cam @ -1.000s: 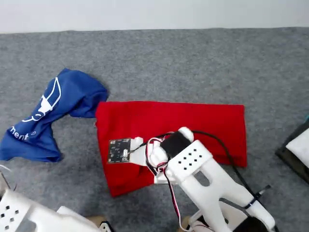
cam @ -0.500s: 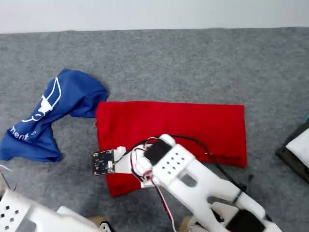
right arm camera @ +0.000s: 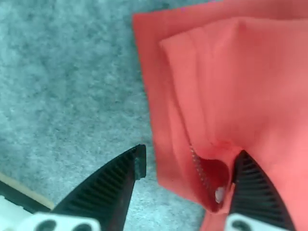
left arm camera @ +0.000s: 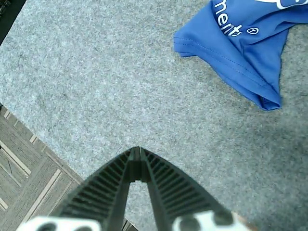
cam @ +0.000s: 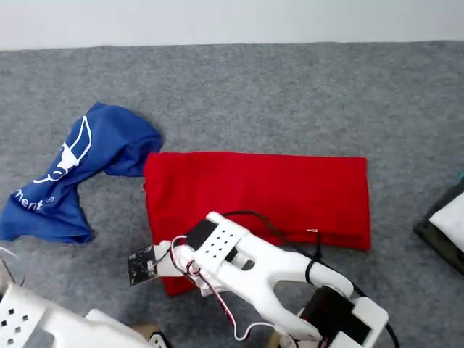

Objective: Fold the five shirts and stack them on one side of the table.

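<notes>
A red shirt (cam: 275,196) lies folded into a flat rectangle in the middle of the grey table. A crumpled blue shirt (cam: 76,170) with white print sits to its left, touching its far-left corner. My right arm (cam: 239,254) stretches over the red shirt's near-left corner. In the right wrist view my right gripper (right arm camera: 187,166) is open, its fingers (right arm camera: 122,175) straddling the layered edge of the red shirt (right arm camera: 231,86). My left gripper (left arm camera: 139,155) is shut and empty above bare carpet, short of the blue shirt (left arm camera: 240,43). The left arm (cam: 29,319) rests at the near-left corner.
A dark object with something white on it (cam: 444,221) sits at the right edge. The table's edge and a wooden floor (left arm camera: 24,163) show in the left wrist view. Bare grey carpet (cam: 254,94) stretches behind the shirts.
My right arm has swung left and toward the near edge across the red shirt, a little closer to its near-left corner. The shirts and the left arm have stayed put.
</notes>
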